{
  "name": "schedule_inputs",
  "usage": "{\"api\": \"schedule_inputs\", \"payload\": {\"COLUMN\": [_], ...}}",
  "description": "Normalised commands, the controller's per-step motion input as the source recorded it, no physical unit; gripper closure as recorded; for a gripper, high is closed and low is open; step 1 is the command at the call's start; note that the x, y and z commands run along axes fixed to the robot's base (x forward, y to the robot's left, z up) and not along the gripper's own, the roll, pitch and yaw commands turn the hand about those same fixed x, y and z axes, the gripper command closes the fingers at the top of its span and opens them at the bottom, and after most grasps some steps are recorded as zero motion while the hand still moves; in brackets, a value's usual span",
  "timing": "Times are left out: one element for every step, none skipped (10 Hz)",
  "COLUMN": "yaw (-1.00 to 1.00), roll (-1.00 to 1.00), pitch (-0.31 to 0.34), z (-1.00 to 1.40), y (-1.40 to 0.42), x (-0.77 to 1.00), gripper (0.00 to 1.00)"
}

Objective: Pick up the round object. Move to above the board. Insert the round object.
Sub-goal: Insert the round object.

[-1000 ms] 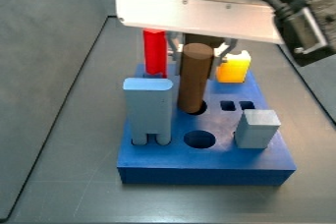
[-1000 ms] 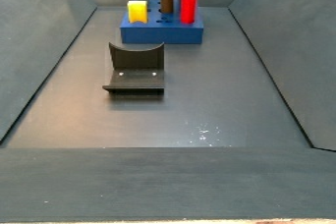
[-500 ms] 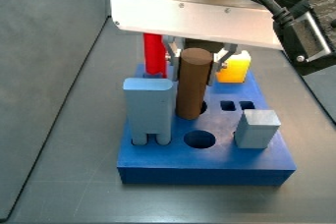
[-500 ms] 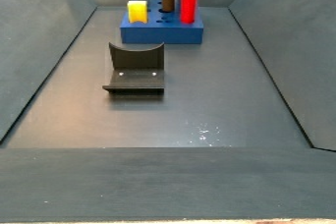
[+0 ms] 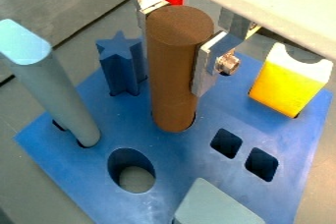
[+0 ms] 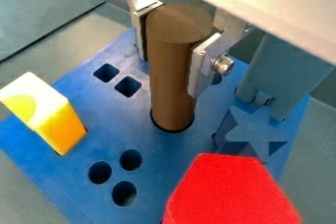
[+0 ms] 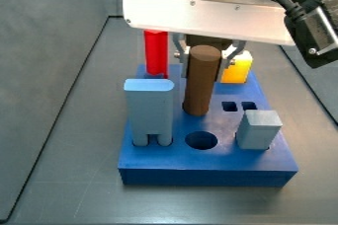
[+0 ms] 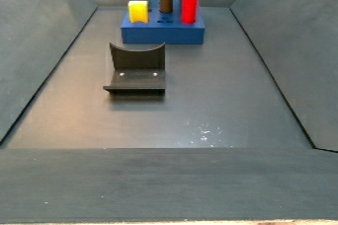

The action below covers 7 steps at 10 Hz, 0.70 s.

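Observation:
The round object is a tall plain brown cylinder standing upright on the blue board. Its foot sits in a round hole near the board's middle. My gripper is straight above the board, and its silver fingers press the cylinder's upper part from both sides. Both wrist views show this grip; the cylinder, gripper and board look the same there. In a side view the cylinder rises from the board under the gripper's white body. The board lies at the far end.
On the board stand a red peg, a yellow block, a grey-blue arch post, a grey cube and a blue star. An open round hole lies in front. The dark fixture stands mid-floor.
The cylinder and the gripper have shifted slightly sideways over the board. The grip has not changed.

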Motion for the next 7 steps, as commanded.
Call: {"api": "schedule_inputs", "payload": {"yaw": [0.00,-0.01,0.00,0.00,0.00,0.00,0.00], "roll": [0.00,0.09,0.02,0.00,-0.01,-0.05,-0.10], "pitch": [0.000,0.000,-0.023,-0.020,-0.037,-0.054,0.000], "z": [-0.30,-0.29,-0.32,-0.30,-0.27,-0.32,-0.04], "y": [0.01,0.05,0.00,0.00,0.00,0.00,0.00], "x": [0.21,0.02,0.00,0.00,0.00,0.00,0.00], "gripper": [1.00,1.00,1.00,1.00,1.00,1.00,1.00]}}
